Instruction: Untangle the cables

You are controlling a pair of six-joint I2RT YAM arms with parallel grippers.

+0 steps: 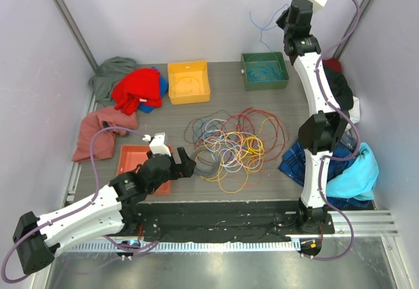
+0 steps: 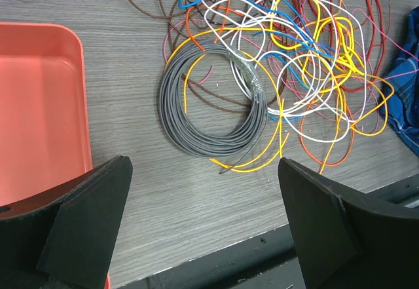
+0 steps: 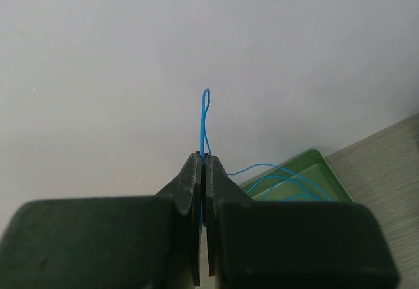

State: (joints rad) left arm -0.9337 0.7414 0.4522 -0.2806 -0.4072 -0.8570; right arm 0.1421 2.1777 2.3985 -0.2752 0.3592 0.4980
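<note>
The cables [image 1: 232,141] lie in a loose tangle of red, orange, yellow, white and blue strands in the middle of the table. A grey coil [image 2: 196,138] rests at the tangle's near left edge. My left gripper [image 1: 188,164] hovers low beside that coil. In the left wrist view this gripper [image 2: 203,171] stands wide open with only bare table between its fingers. My right gripper [image 1: 283,19] is raised high over the green tray [image 1: 243,73], and it [image 3: 204,156] is shut on a thin blue cable [image 3: 205,105]. That cable [image 1: 262,33] trails down into the tray.
An orange-red tray [image 1: 131,164] sits left of my left gripper and a yellow tray [image 1: 188,81] at the back. Red [image 1: 137,89], grey [image 1: 111,73] and pink [image 1: 98,132] garments are piled at the left. Blue and cyan cloths [image 1: 357,171] lie at the right.
</note>
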